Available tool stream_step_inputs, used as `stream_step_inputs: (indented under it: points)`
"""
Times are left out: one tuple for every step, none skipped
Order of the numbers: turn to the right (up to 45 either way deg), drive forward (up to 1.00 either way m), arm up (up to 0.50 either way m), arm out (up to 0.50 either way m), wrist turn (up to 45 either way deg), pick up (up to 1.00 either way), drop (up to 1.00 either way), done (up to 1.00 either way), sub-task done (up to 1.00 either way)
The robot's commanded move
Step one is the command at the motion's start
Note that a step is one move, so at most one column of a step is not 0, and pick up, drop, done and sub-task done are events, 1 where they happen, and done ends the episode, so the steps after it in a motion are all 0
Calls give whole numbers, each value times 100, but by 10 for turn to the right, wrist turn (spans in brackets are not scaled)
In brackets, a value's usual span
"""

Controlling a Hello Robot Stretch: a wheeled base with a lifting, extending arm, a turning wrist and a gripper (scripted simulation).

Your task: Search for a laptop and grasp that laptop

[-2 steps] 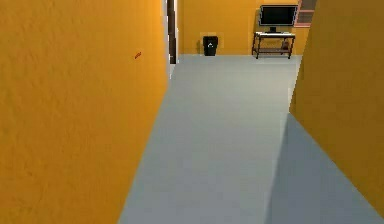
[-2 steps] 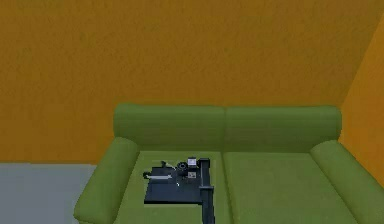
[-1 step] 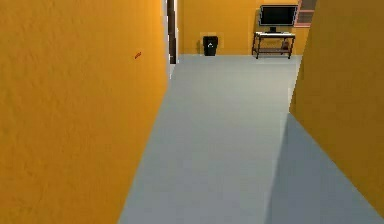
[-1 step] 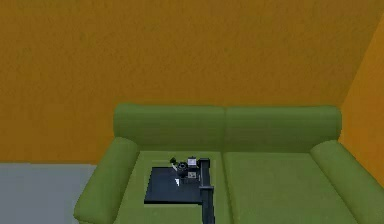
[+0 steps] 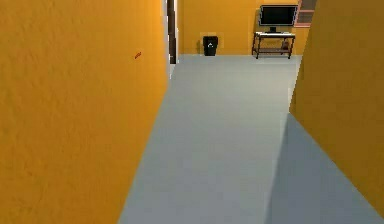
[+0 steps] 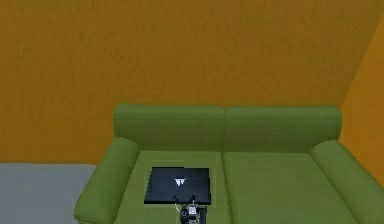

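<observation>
A dark, flat closed laptop (image 6: 180,186) lies on the left seat cushion of a green sofa (image 6: 270,130) in the arm side view. It carries a small pale mark on its lid. My gripper (image 6: 187,211) shows at the picture's bottom edge, right at the laptop's near edge. The laptop rests on the cushion at the gripper's far end, so I cannot tell whether the gripper holds anything.
The sofa backs onto an orange wall (image 6: 180,50). In the forward view a grey-floored corridor (image 5: 220,120) runs between orange walls. At its far end stand a black bin (image 5: 210,45) and a dark screen (image 5: 278,16) on a small stand (image 5: 274,41).
</observation>
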Motion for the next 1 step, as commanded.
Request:
stream_step_inputs:
  points:
    - [0,0,0,0,0,100,0,0,0]
